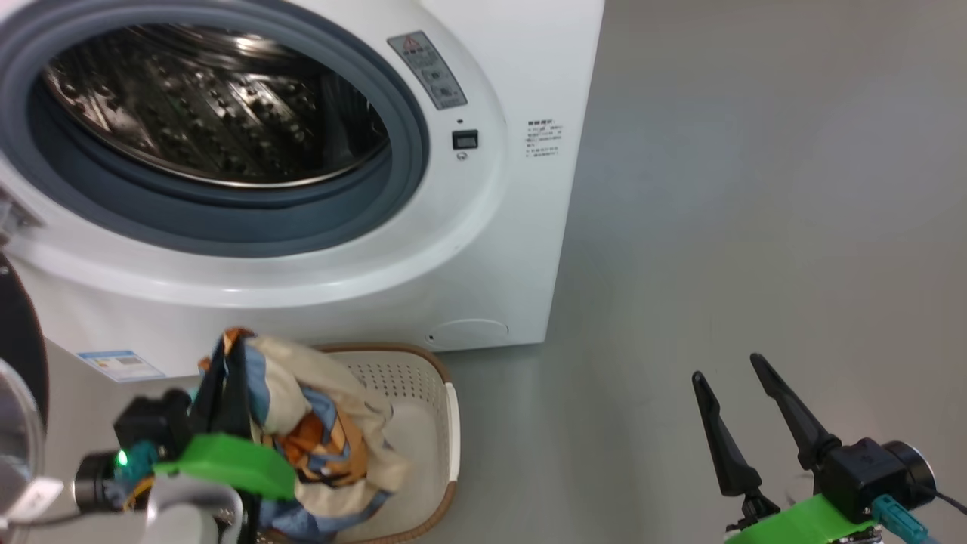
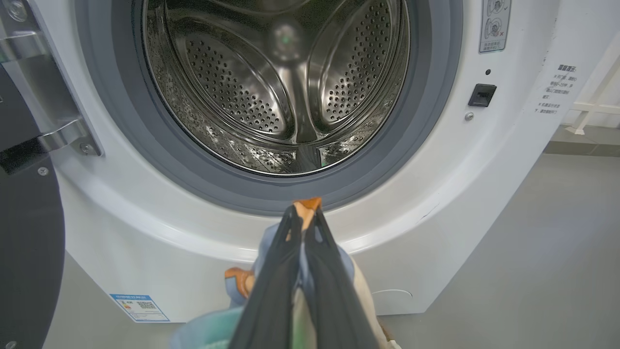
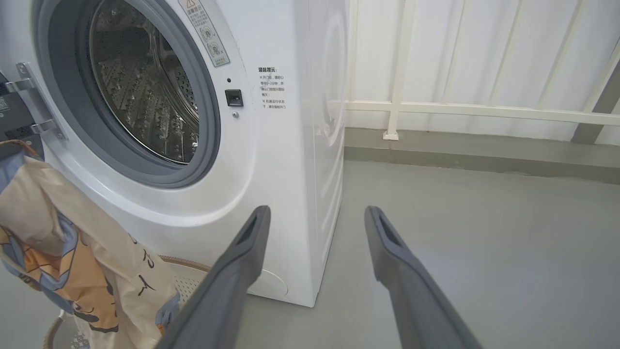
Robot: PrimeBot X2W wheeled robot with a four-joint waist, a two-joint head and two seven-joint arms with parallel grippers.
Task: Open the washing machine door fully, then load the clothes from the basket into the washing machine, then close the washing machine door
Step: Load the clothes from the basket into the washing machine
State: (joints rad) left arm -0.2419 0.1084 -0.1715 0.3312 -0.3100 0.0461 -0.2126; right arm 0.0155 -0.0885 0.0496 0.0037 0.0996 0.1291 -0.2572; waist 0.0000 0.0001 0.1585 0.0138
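Note:
The washing machine [image 1: 483, 249] stands with its steel drum [image 2: 281, 82] exposed. The washing machine door [image 1: 13, 340] is swung out at the far left, with its black rim [image 2: 24, 252] in the left wrist view. My left gripper [image 2: 305, 209] is shut on the clothes [image 1: 317, 423], a cream, blue and orange bundle. The bundle hangs above the basket [image 1: 434, 378], just below the grey gasket. The clothes [image 3: 72, 252] also appear at the left of the right wrist view. My right gripper [image 1: 725, 366] stands open and empty over the floor to the washer's right; its fingertips [image 3: 259, 218] are spread wide.
The door's metal hinge [image 2: 48, 126] juts out left of the opening. A white railing [image 3: 436, 109] and a low kerb run behind the washer's right side. Bare grey floor [image 1: 755, 227] stretches to the right of the machine.

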